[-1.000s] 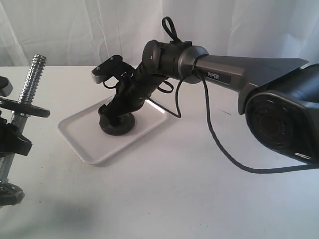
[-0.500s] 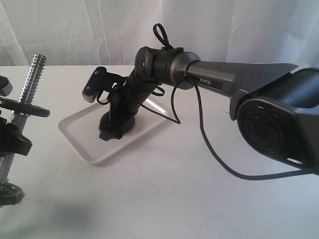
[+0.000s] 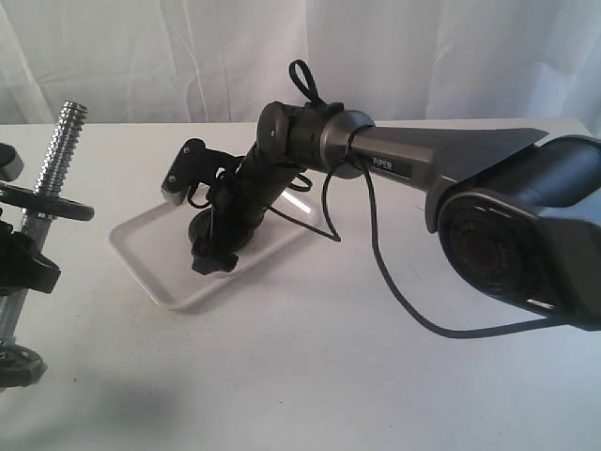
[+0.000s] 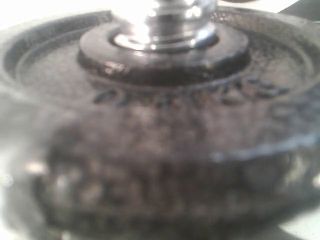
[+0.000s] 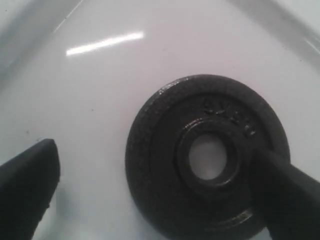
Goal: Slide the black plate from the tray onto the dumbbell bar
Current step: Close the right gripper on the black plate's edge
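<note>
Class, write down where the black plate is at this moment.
The black plate lies flat in the white tray, left of centre in the exterior view, beneath the right gripper and its open fingers.

Exterior camera looks slightly down across the table (image 3: 310, 376) toward the far curtain (image 3: 141, 56). Right wrist camera peers close into the tray (image 5: 100, 100), also seen from outside; left wrist camera sits blurringly near a disc (image 4: 165, 125) on the bar (image 4: 165, 20).

My right arm (image 3: 451, 155) is stretched across from the right with the wrist bent steeply down, right fingers (image 5: 27, 185) spread wide apart. Left fingers (image 3: 33, 268) are way over at the left edge, clamped round the dumbbell bar (image 3: 58, 150).
</note>
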`<action>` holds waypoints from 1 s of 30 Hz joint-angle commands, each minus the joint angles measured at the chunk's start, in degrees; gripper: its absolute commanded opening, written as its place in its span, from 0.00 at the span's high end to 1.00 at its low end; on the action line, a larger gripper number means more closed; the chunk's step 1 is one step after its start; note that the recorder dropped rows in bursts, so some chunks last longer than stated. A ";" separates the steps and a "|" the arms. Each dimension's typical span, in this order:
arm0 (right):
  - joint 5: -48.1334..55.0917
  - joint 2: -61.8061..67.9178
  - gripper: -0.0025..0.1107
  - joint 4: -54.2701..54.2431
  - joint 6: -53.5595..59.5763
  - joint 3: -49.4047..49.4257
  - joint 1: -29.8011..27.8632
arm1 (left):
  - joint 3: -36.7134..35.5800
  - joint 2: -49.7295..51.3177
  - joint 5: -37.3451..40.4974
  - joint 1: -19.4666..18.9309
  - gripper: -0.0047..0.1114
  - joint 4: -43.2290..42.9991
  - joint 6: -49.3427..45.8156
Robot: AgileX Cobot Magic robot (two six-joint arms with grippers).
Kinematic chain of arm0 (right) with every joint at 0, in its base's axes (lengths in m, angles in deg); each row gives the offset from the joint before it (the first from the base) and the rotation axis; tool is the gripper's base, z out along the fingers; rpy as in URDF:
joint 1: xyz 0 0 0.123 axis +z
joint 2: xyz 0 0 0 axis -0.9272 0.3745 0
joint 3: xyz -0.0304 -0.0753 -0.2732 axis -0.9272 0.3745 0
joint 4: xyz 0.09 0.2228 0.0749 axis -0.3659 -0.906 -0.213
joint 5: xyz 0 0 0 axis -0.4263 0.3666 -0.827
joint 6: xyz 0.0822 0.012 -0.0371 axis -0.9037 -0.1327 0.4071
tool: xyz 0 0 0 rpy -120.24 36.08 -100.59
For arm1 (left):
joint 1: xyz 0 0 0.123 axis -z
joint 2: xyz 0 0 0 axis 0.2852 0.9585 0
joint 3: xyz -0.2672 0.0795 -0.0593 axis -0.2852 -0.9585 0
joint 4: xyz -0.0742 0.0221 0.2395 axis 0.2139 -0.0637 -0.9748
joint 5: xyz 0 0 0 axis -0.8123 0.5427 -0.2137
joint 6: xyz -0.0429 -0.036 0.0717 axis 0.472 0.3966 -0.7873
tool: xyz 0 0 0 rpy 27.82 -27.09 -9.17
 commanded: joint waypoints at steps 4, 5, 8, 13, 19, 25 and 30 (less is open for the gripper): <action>-1.77 1.32 0.13 -0.40 0.66 0.03 -0.14 | 1.92 -3.05 -5.47 -0.02 0.96 3.88 0.16; -1.51 1.32 0.13 0.01 1.38 0.03 -0.14 | 1.92 -3.05 -5.47 -0.02 0.96 3.88 0.16; -0.94 1.32 0.13 1.65 1.56 0.03 -0.14 | 1.92 -3.05 -5.38 -0.02 0.96 3.88 0.16; -0.28 1.32 0.13 4.65 1.55 0.03 -0.14 | 1.92 -3.05 -5.49 -0.02 0.96 3.88 0.16; -0.49 1.67 0.13 11.01 0.12 0.03 -0.27 | 1.92 -3.05 -5.50 -0.02 0.96 3.88 0.27; -4.16 3.33 0.13 11.93 -12.22 0.03 -0.41 | 1.92 -3.05 -5.50 -0.02 0.96 3.88 0.39; -2.74 4.72 0.13 10.13 -14.03 0.03 -0.31 | 1.92 -3.05 -5.50 -0.02 0.96 3.88 0.50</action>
